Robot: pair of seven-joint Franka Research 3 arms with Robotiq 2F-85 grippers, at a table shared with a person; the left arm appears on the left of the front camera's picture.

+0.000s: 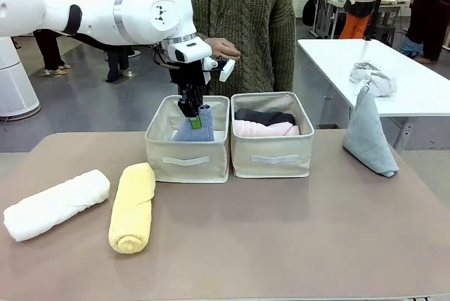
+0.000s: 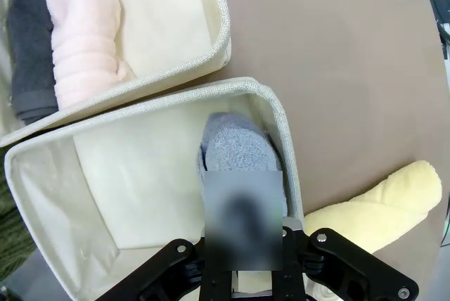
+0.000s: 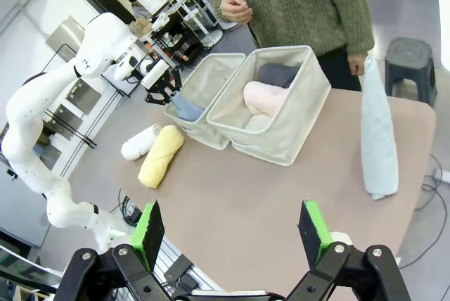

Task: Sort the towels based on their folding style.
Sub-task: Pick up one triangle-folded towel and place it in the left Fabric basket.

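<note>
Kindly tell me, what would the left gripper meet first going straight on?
The left gripper, shut on the blue towel, would likely press it onto the left box's floor; depth unclear.

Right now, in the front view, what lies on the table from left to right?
The white roll → yellow roll → cream box holding the blue cone → second cream box holding the pink roll and dark grey roll → grey-teal cone.

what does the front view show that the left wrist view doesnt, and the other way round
Front view extras: the white roll, the grey-teal cone standing on the table, the person's hand.
Left wrist view extras: the left box with its bare inner floor seen from above.
Shared: the left gripper with fingers shut on the blue cone in that box, pink roll and dark grey roll in the other box, the yellow roll.
</note>
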